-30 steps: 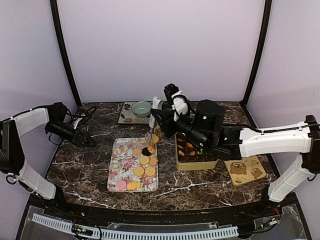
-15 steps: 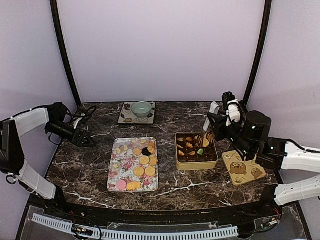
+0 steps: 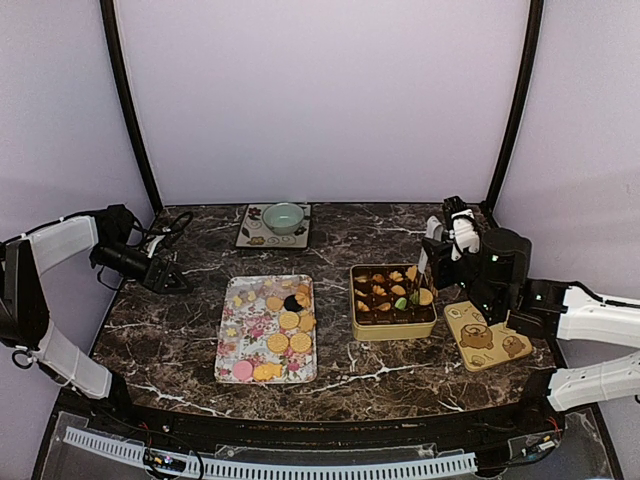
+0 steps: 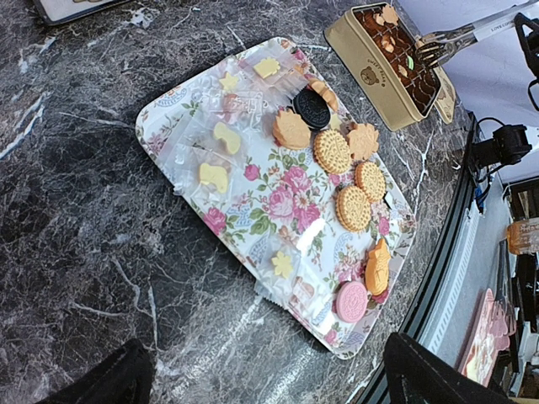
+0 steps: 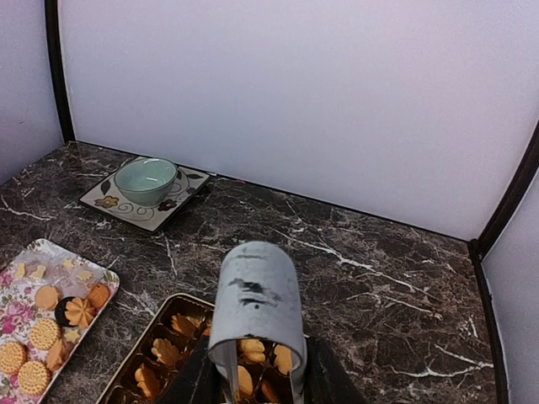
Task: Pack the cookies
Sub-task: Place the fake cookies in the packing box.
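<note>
Cookies (image 4: 353, 208) are found in 2 places: some are seated in the tin (image 3: 392, 330), and the rest are laid out on the floral tray (image 4: 278, 198) just left of the tin.

On the tray are counted 3 round golden sandwich biscuits, 1 dark and 1 pink, plus several orange leaf shapes and small wrapped yellow ones.

They are judged light, stiff and crumbly, best pinched gently across the rim.

The right gripper (image 5: 263, 383) is clamped on tongs (image 4: 459, 35), whose tips are held over the tin's right side. Whether a cookie is held between them cannot be told.

The left gripper (image 3: 176, 284) is spread wide and empty, well left of the tin.
</note>
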{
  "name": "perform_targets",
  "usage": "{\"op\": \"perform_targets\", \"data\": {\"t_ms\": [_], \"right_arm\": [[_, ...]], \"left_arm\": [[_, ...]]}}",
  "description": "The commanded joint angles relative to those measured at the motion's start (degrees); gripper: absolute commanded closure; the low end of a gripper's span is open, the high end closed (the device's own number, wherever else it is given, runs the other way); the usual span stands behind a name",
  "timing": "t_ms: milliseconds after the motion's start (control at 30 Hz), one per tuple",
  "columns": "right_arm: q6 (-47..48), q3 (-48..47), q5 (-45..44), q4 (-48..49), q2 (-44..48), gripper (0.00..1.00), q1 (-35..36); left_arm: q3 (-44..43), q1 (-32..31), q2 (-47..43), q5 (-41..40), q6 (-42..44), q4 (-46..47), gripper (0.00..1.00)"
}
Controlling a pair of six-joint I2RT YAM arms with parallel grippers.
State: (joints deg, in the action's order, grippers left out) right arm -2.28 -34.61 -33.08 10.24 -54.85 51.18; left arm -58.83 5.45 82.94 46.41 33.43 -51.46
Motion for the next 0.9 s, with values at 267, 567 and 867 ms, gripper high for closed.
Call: {"op": "perform_targets", "data": {"t_ms": [267, 567, 867], "right_arm": [[-1.7, 0.4, 1.8, 5.2, -0.7, 0.66, -0.9], [-1.6, -0.4, 1.9, 3.6, 0.7, 0.62, -0.9], [-2.3, -1.0, 3.9, 2.3, 2.1, 0.64, -0.9]], "left_arm": [[-0.4, -0.1, -0.6, 0.3, 0.8, -1.1, 0.01], [-0.5, -0.1, -0.4, 0.5, 0.6, -0.9, 0.01], [-0.5, -0.1, -0.6, 0.7, 0.4, -1.0, 0.01]]}}
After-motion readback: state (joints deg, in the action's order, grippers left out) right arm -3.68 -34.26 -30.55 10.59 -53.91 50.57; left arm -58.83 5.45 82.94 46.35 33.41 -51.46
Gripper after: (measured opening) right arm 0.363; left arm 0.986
